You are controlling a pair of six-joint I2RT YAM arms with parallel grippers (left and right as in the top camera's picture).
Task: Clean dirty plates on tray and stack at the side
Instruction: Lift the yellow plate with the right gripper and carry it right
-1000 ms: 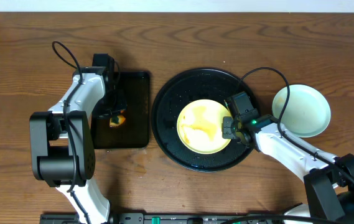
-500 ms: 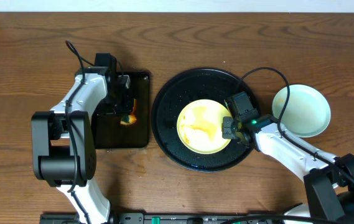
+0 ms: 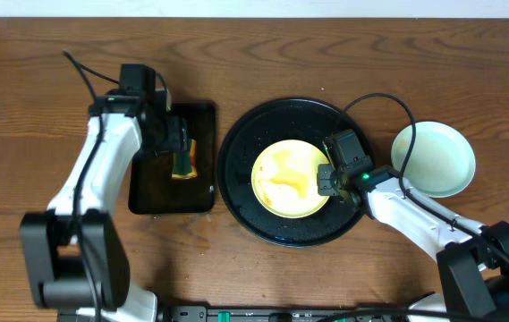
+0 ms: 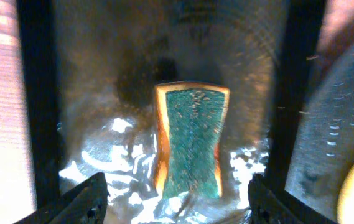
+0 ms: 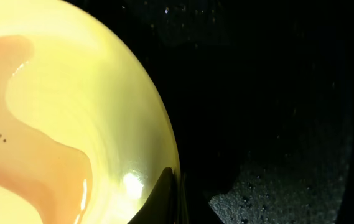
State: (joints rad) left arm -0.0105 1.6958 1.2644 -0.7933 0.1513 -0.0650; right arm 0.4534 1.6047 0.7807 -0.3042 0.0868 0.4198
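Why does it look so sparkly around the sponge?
Left wrist view: light bounces off the shiny small tray around the sponge, making white glare patches. Right wrist view: the yellow plate shows one bright glint near its rim, and the round tray beside it looks very dark. Overhead view: even light, sharp.

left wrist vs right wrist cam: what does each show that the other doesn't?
Left wrist only: green-faced sponge lying loose in the wet rectangular tray, left claw open above it. Right wrist only: brown smear on the yellow plate, right claw shut at its rim. Both: yellow plate edge and round black tray.
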